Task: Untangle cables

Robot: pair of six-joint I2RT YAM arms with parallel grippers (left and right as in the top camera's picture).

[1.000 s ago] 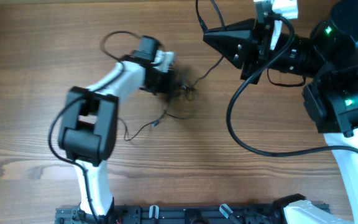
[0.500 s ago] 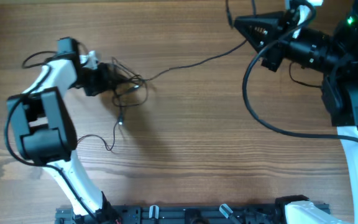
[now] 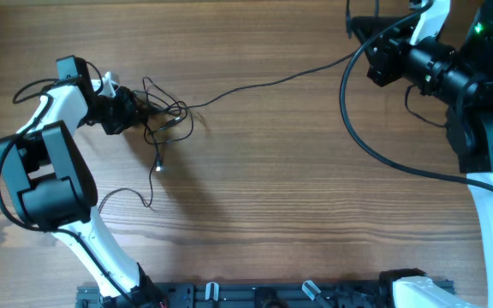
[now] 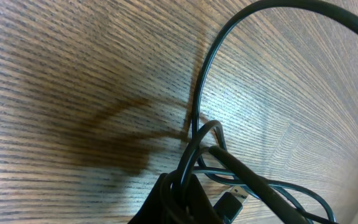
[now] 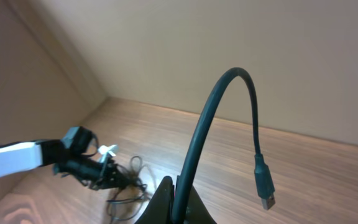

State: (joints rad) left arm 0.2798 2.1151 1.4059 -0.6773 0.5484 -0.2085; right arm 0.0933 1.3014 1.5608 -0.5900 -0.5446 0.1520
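The left gripper [image 3: 132, 109] is clamping the knotted cables [image 3: 168, 120] at the table's [image 3: 272, 205] left side. The right gripper [image 5: 176, 196] is pinching one strand [image 3: 272, 81] running out from the knot.

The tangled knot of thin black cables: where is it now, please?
In the overhead view the black cable knot sits upper left, pinched in the left gripper; one strand runs to the right gripper.

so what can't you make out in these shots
- Overhead: strands in the knot are too thin to count.
- Left wrist: left gripper is cut off by the bottom edge.
- Right wrist: right gripper is cut off by the bottom edge, hiding its grip on the cable.
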